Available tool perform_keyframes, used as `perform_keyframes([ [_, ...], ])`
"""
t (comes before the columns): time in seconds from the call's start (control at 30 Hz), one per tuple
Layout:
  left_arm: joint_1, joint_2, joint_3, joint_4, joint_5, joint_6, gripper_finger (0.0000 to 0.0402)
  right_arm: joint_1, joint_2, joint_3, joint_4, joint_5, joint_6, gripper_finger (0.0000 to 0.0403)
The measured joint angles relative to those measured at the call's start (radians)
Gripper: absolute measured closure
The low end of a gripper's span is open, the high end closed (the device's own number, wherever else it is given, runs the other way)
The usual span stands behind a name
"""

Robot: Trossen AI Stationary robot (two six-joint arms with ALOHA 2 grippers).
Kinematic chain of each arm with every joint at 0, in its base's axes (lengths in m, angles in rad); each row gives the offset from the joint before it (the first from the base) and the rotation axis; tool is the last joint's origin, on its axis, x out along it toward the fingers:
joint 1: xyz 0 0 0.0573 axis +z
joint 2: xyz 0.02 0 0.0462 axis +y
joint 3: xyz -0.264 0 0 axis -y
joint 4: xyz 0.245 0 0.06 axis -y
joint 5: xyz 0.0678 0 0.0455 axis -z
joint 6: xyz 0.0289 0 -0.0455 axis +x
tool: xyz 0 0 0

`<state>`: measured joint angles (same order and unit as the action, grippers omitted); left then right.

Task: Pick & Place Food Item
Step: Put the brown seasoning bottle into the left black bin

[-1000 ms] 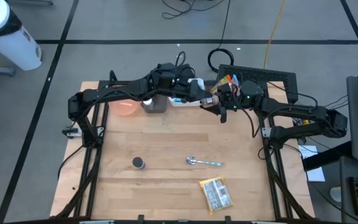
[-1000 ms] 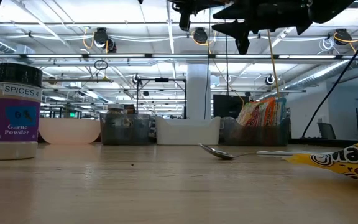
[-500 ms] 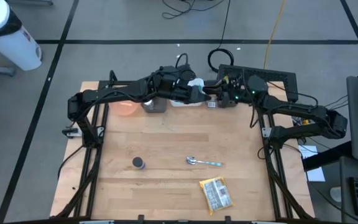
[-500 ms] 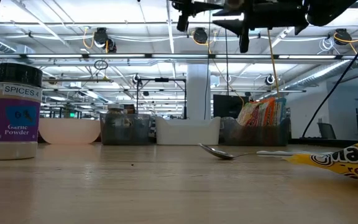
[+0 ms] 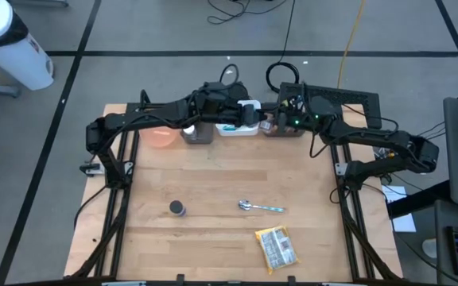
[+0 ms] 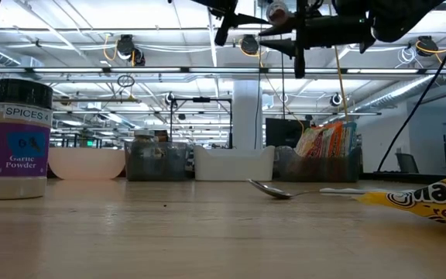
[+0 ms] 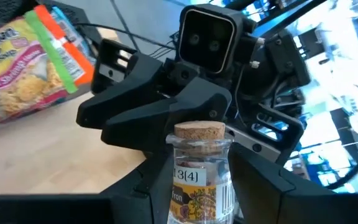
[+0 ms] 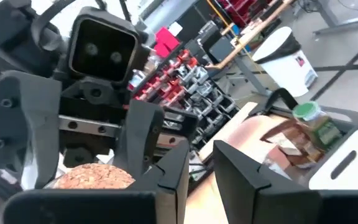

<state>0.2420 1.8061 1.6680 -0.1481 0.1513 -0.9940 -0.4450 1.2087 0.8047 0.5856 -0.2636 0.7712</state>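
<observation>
A small glass jar (image 7: pixel 199 180) with a cork stopper (image 7: pixel 199 130) and a printed label hangs high above the table's far edge, with my left gripper (image 7: pixel 201 205) shut on it. In the high view the left gripper (image 5: pixel 254 119) faces my right gripper (image 5: pixel 279 123) over the far bins. In the right wrist view the right gripper (image 8: pixel 201 165) shows a narrow gap with nothing between its fingers. The cork (image 8: pixel 98 176) stands beside the outer side of one right finger (image 8: pixel 169 171); whether they touch, I cannot tell. The low view shows the jar (image 6: pixel 276 11) at the top. My left gripper pinches the jar's glass body (image 7: pixel 179 186), below the cork, between its two fingers (image 7: pixel 135 196). The fingers come about level from the table's left side. The jar lies about level in the hold, cork toward the table's far edge, lifted far clear of the table.
Along the far edge stand a pink bowl (image 5: pixel 161 137), a grey bin (image 5: pixel 199 133), a white bin (image 5: pixel 237 129) and a bin with noodle packets (image 6: pixel 327 143). On the table lie a garlic powder shaker (image 5: pixel 177 208), a spoon (image 5: pixel 257 206) and a yellow packet (image 5: pixel 277 246).
My right gripper has gone toward the table's far edge, closer to the left gripper, and has rolled about its own line. My left gripper has rolled and tipped a little, keeping its hold; the jar stays lifted.
</observation>
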Motion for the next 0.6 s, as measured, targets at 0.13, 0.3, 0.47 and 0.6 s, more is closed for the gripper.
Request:
perform_keyframes([
  [0.13, 0.0, 0.001, -0.001, -0.015, -0.015, 0.025, 0.025, 0.0, 0.002, -0.003, -0.007, 0.002, -0.002, 0.0335],
  [0.3, 0.0, 0.001, -0.001, -0.05, -0.012, 0.057, 0.025, -0.001, 0.003, -0.004, -0.016, 0.002, -0.017, 0.0335],
  [0.47, -0.001, 0.002, -0.009, -0.1, -0.019, 0.109, 0.025, 0.002, 0.004, -0.004, -0.098, 0.001, -0.049, 0.0335],
  [0.6, -0.001, 0.001, -0.06, -0.078, -0.022, 0.104, 0.025, 0.012, 0.025, -0.004, -0.124, 0.003, -0.074, 0.0335],
])
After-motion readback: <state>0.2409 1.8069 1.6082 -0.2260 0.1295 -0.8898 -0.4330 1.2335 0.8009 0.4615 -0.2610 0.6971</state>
